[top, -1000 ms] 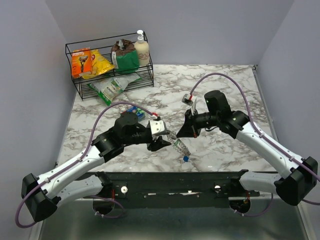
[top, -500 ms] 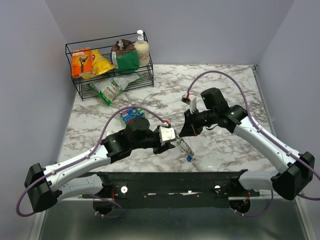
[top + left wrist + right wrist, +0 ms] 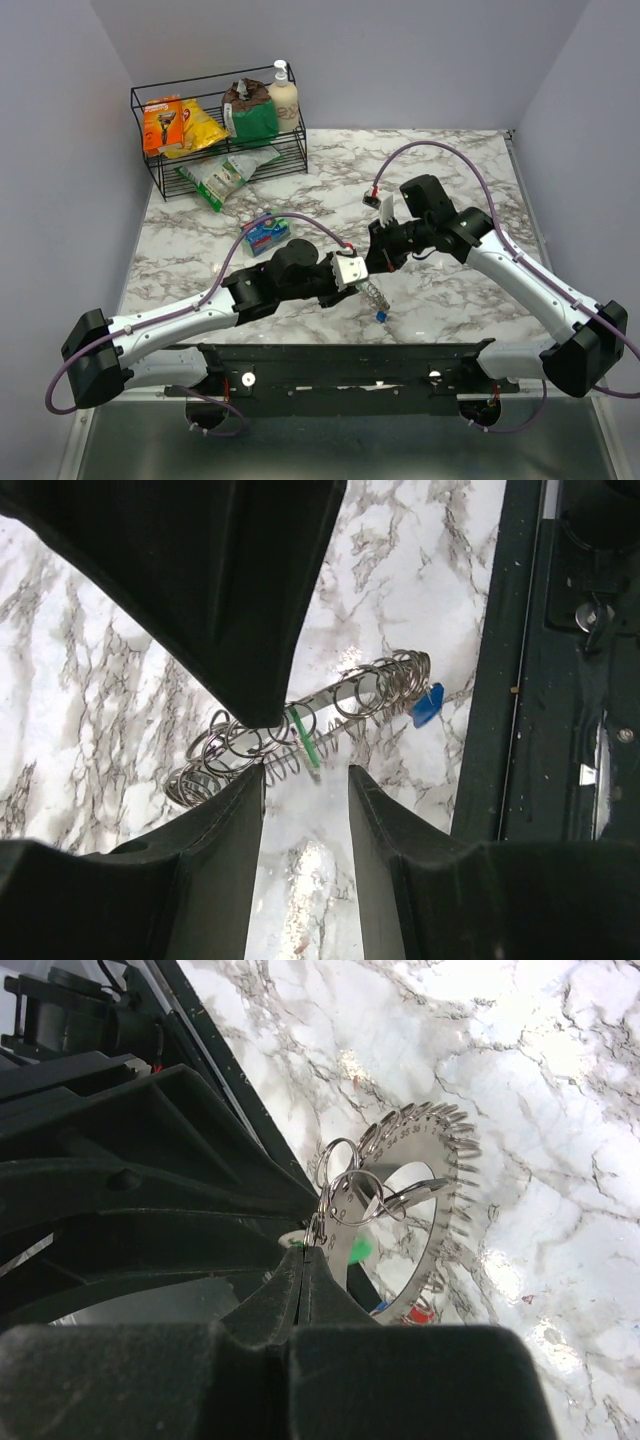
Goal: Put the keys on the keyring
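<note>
Keyring [image 3: 350, 695], before left gripper's [image 3: 305, 774] parted jaws, pinched by right gripper [image 3: 303, 1253]

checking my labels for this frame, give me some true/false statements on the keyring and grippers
1. The right gripper is shut on the keyring. True.
2. The keyring lies in the wire basket. False: it is between the two grippers, well away from the basket.
3. A blue key shows at one end of the keyring. True.
4. The left gripper is clamped on the blue key. False: its fingers are apart and the blue key is clear of them.
5. A pump bottle stands in the wire basket. True.
</note>
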### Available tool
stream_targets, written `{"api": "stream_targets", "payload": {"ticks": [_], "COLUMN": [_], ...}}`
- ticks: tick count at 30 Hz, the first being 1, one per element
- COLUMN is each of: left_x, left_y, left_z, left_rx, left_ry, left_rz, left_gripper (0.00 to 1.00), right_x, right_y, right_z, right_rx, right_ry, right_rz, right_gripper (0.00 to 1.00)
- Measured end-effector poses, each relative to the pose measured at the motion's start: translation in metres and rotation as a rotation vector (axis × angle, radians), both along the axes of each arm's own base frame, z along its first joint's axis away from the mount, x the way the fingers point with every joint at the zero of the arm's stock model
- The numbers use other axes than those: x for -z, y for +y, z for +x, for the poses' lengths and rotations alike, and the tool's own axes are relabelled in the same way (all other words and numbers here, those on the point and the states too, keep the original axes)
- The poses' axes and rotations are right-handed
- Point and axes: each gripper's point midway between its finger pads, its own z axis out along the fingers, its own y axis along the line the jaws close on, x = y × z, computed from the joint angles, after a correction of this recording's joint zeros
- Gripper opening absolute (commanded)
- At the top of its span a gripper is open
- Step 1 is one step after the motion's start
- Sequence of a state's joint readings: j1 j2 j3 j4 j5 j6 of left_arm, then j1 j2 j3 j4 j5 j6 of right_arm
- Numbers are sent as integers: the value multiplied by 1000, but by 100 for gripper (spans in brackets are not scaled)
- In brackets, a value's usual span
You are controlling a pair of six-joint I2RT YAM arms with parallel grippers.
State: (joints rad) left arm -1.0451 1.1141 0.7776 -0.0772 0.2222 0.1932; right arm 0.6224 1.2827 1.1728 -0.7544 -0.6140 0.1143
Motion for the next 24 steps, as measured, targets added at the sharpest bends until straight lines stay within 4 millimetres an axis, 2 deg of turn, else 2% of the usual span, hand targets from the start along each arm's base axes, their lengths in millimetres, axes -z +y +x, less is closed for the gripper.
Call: {"api": "stream_targets", "payload": {"ticks": [7, 16, 22, 23, 24], "left_x": [-3, 10, 13, 12, 12], "left_y": [-3, -7, -9, -9, -9], "left_z": [5, 7, 9, 10, 11], "left_rx": [-25, -26, -38, -42, -46], "left_ry": [-15, 5, 10, 10, 7], "left_rz": [-15, 13, 15, 13, 12], "left_gripper": [48, 44, 26, 20, 17], "right_x": [0, -2, -3, -3, -4], "right_y": [0, 0, 0, 0, 0], "right_z": [0, 0, -1, -1, -1], "right_rx": [0, 0, 0, 0, 0], "right_ry": [0, -5, -8, -9, -10], "right_rz": [0, 4, 7, 8, 8], "right_gripper": [1, 1, 1, 1, 1]}}
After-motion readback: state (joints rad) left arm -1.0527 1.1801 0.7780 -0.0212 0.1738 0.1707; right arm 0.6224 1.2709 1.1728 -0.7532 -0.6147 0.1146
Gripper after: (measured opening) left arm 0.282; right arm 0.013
